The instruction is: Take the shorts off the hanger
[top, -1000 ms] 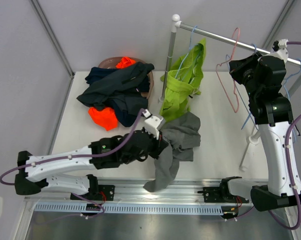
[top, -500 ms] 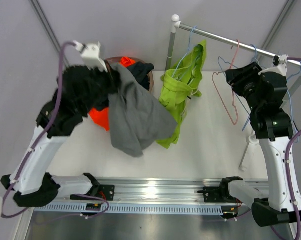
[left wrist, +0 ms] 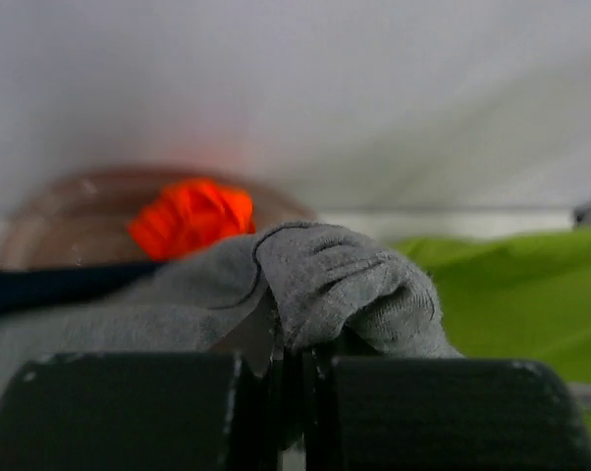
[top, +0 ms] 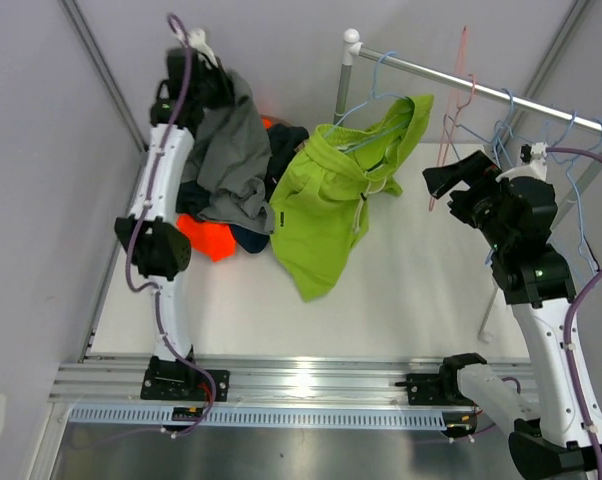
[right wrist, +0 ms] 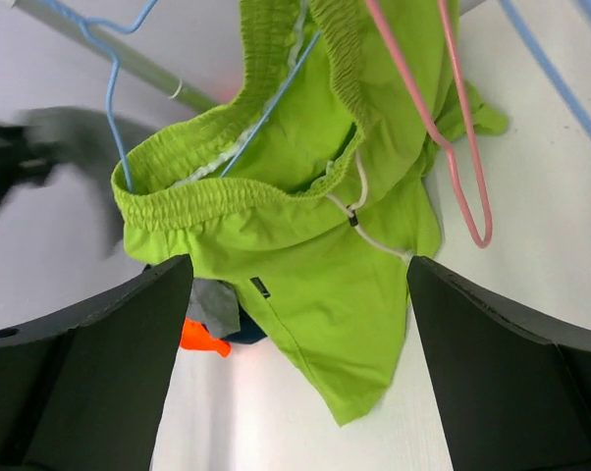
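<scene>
Swung up over the pile (top: 243,238), left tool (left wrist: 295,383) pinches grey shorts (top: 231,160); right tool (top: 443,180) spread facing pink hanger (right wrist: 480,239).

A white desk (top: 421,280) is carrying a clothes rack: its bar (top: 421,72) is running from a white post (top: 342,85) at the back toward the right. A pink hanger (right wrist: 478,238) is hanging on the bar, empty, with empty blue hangers (right wrist: 561,88) just beside it. A brown basket (left wrist: 50,211) is sitting at the back left, blurred. An aluminium track (top: 311,378) is lying along the near edge.
</scene>
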